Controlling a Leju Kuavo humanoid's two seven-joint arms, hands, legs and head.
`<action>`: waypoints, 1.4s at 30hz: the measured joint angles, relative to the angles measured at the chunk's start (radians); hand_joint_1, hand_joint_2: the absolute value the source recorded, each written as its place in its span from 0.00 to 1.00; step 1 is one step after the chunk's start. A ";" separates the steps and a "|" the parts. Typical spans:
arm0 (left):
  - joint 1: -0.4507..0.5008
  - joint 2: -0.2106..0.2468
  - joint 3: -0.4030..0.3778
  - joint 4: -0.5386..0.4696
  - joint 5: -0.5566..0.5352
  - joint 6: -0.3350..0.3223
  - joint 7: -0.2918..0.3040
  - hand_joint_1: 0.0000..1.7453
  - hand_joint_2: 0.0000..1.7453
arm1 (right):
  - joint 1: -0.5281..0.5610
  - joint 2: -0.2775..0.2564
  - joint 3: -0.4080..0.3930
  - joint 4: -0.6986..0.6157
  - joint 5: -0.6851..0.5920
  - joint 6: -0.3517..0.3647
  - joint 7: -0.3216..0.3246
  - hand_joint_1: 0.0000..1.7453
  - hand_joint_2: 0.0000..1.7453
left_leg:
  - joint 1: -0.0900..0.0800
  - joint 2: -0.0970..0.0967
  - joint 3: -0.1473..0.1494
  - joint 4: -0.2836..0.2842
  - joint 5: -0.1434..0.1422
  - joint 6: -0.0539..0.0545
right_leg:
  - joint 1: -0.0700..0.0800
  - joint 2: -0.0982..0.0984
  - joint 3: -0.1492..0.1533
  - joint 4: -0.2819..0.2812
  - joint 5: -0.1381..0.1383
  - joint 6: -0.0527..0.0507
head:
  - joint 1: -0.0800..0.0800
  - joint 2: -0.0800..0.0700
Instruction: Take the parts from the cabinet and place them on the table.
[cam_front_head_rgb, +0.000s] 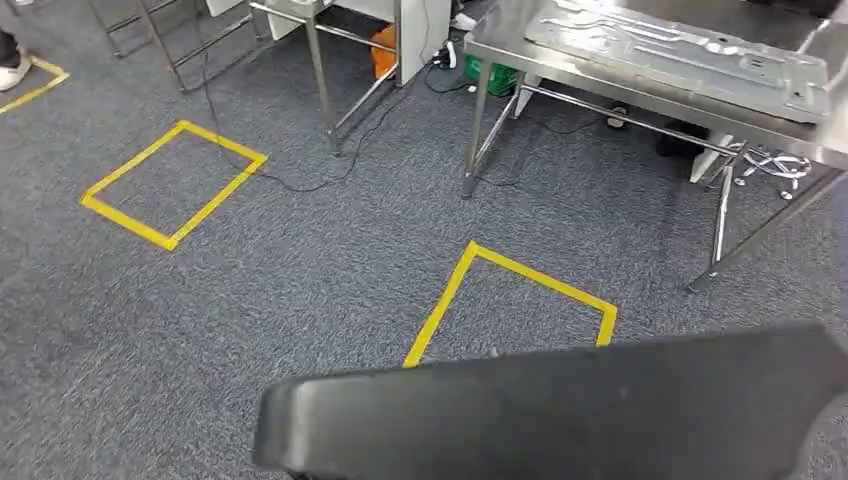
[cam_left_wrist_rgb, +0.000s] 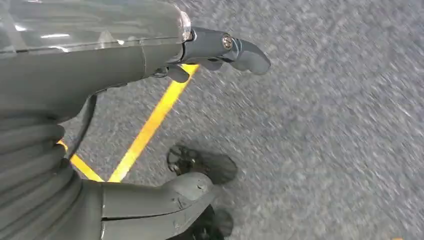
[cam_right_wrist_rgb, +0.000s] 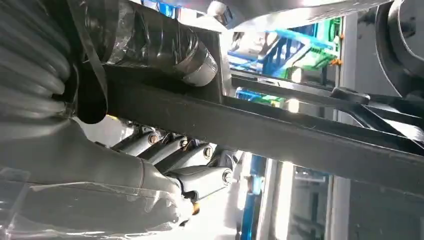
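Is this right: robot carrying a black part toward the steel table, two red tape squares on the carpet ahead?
Not quite: the tape squares are yellow, not red, as the head view shows. The rest holds: a black part spans the bottom of that view, and the steel table stands ahead on the right.

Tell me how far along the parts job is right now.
Already done, it seems: a flat grey stamped metal part lies on the steel table. In hand: a long black flat part crosses the bottom of the head view, and the right hand has its fingers under a dark bar that looks like it. The left hand hangs over grey carpet, holding nothing. Left: reaching the table and setting it down.
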 joint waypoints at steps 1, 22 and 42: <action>-0.001 -0.001 0.002 0.000 0.002 -0.002 0.000 0.00 1.00 | -0.001 0.000 0.000 0.000 -0.001 0.004 0.000 0.82 1.00 | -0.007 0.006 0.006 0.000 -0.007 -0.008 | 0.013 -0.025 0.008 -0.019 -0.016 -0.006 | 0.000 0.000; -0.005 -0.013 0.022 0.000 0.018 -0.022 -0.003 0.00 1.00 | 0.007 -0.005 -0.011 0.007 0.020 0.003 -0.015 0.82 1.00 | 0.000 -0.091 -0.015 -0.017 0.028 0.014 | 0.015 0.121 0.005 0.015 -0.052 -0.010 | 0.001 0.000; 0.003 -0.016 0.023 0.000 0.012 -0.032 0.002 0.00 1.00 | 0.009 -0.011 -0.013 0.017 0.019 -0.002 -0.009 0.82 1.00 | -0.001 -0.070 -0.150 0.330 -0.159 -0.039 | 0.005 0.100 0.015 -0.027 -0.016 -0.047 | -0.001 0.000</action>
